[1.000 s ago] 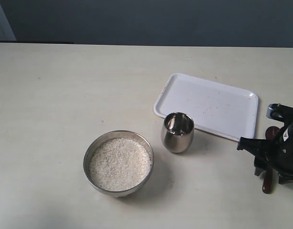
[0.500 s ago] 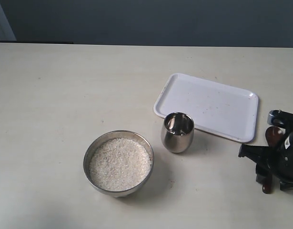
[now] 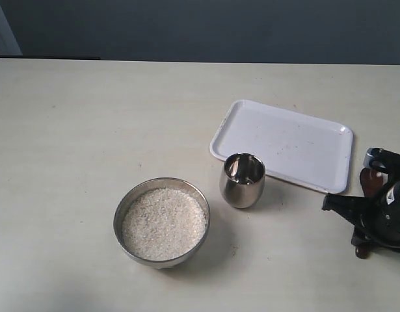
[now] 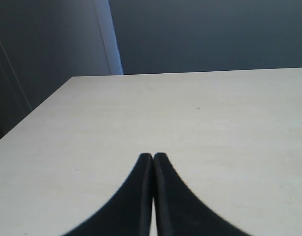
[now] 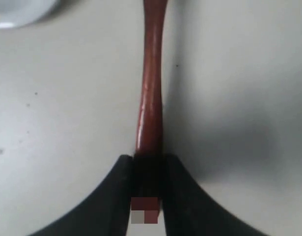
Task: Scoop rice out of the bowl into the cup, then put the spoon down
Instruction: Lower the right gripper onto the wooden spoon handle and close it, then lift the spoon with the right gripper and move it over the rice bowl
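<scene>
The wide steel bowl (image 3: pixel 162 221) sits near the table's front, filled with white rice (image 3: pixel 164 223). Just right of it stands the small shiny steel cup (image 3: pixel 242 180). At the far right edge my right gripper (image 3: pixel 375 224) is shut on the handle of the reddish-brown wooden spoon (image 5: pixel 151 93); its oval end (image 3: pixel 368 178) shows beyond the arm, its handle tip (image 3: pixel 361 252) below it. In the right wrist view the right gripper (image 5: pixel 149 160) clamps the handle between both fingers. My left gripper (image 4: pixel 152 156) is shut and empty over bare table, out of the exterior view.
A white rectangular tray (image 3: pixel 284 144) lies behind the cup, its near right corner close to the spoon's oval end. The table's far edge meets a dark wall.
My right gripper has closed on the spoon handle and the spoon has shifted slightly, its lower tip now nearer the arm. Bowl, cup and tray have not moved.
</scene>
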`<state>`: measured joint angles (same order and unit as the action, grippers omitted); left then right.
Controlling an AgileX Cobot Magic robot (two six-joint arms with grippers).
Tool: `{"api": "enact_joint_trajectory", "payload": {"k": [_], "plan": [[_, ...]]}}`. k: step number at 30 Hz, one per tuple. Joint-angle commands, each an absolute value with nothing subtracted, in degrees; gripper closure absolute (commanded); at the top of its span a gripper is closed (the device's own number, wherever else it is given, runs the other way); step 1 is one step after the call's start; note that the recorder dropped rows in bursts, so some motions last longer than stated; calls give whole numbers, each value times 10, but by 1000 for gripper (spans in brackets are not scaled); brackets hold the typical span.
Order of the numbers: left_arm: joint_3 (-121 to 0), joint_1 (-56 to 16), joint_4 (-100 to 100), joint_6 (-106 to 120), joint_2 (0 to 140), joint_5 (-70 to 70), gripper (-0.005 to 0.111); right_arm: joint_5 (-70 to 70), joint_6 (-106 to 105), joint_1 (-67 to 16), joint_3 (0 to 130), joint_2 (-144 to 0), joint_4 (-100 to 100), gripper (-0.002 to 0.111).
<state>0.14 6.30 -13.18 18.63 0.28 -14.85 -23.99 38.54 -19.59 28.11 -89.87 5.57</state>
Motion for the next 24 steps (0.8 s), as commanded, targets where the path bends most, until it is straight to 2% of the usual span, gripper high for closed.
{"api": "enact_joint_trajectory", "payload": {"k": [1, 8, 15, 24], "plan": [[0, 61, -133, 184, 0, -143, 106, -237, 371, -194, 278, -896, 61, 109], [0, 61, -133, 184, 0, -143, 106, -284, 303, -194, 278, -863, 61, 109], [0, 61, -133, 184, 0, -143, 106, -378, 286, -194, 298, -748, 121, 109], [0, 61, -133, 184, 0, -143, 106, -526, -21, -194, 462, -684, 105, 109]]}}
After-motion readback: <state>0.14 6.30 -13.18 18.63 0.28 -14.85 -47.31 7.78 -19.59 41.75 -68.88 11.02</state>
